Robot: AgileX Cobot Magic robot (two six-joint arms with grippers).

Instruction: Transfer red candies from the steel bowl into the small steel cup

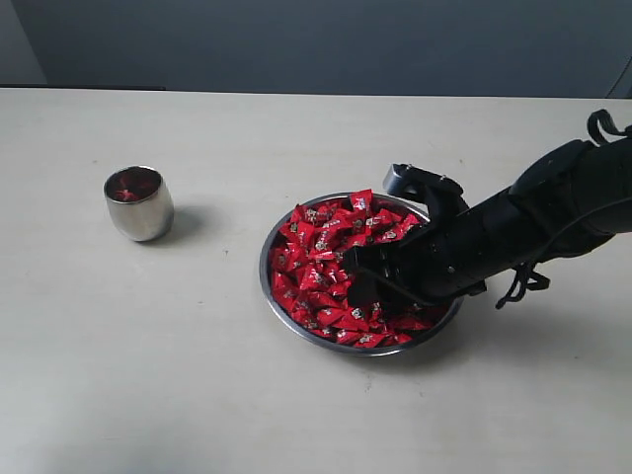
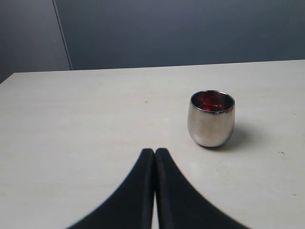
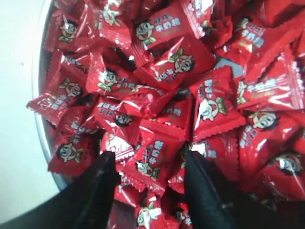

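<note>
Though the small steel cup [image 1: 138,202] already holds a few, most red candies [image 1: 326,247] fill the steel bowl [image 1: 267,269] — right gripper [image 3: 150,162] partly open over one, nothing gripped yet; left gripper [image 2: 154,157] pressed closed, facing the cup

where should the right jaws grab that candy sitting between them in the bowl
Grip the red candy across its puffy middle, coming straight down from above: it lies face-up on top of the pile in the steel bowl, and the open jaws straddle it.

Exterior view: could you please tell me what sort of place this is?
Likely a lab test bench: pale table, plain grey wall, a steel bowl of red candies, a small steel cup.
</note>
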